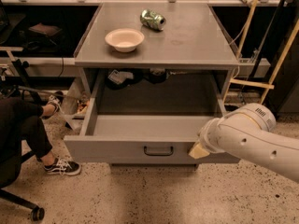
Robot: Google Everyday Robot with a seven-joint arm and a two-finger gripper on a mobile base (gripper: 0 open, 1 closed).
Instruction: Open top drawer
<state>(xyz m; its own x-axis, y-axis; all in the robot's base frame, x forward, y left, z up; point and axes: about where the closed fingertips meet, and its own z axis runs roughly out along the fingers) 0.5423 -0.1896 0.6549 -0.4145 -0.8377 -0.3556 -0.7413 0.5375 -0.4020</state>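
Note:
The top drawer point(117, 148) is a wide grey drawer. It stands pulled far out from the grey cabinet point(159, 55), and its inside looks bare except for dark items at the back. Its small black bar handle point(158, 150) sits at the centre of the flat front. My white arm point(252, 134) comes in from the right. Its gripper point(198, 150) is at the right part of the drawer front, to the right of the handle and apart from it. Most of the gripper is hidden behind the arm's wrist.
A cream bowl point(124, 39) and a crushed green can point(153, 19) lie on the cabinet top. Dark items point(122, 76) lie at the back of the cavity. A seated person's leg point(28, 129) and shoe point(63, 167) are at left, and a wooden frame point(261, 83) at right.

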